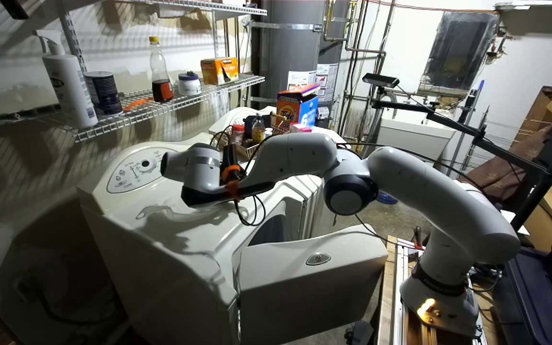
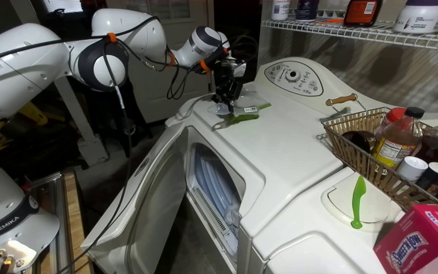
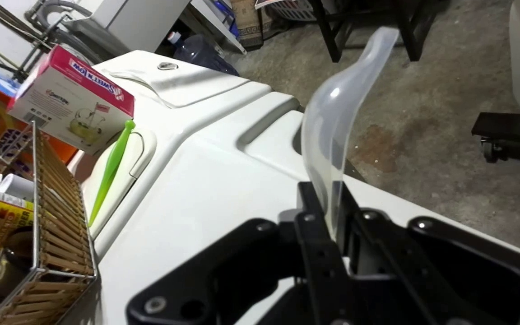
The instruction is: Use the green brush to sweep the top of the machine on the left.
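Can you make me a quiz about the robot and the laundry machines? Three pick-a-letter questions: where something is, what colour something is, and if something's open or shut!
1. Where is the Sweet'N Low box?
A) on the floor
B) beside the wicker basket
C) on the wire shelf

2. What colour are the bristles on the brush in the robot's hand?
A) green
B) red
C) blue

3. How is the door of the dryer?
A) shut
B) taken right off
C) open

Right letters:
1 B: the wrist view shows the box right next to the wicker basket.
2 A: green shows along the underside of the brush in an exterior view.
3 C: the door stands out from the dryer's front in both exterior views.
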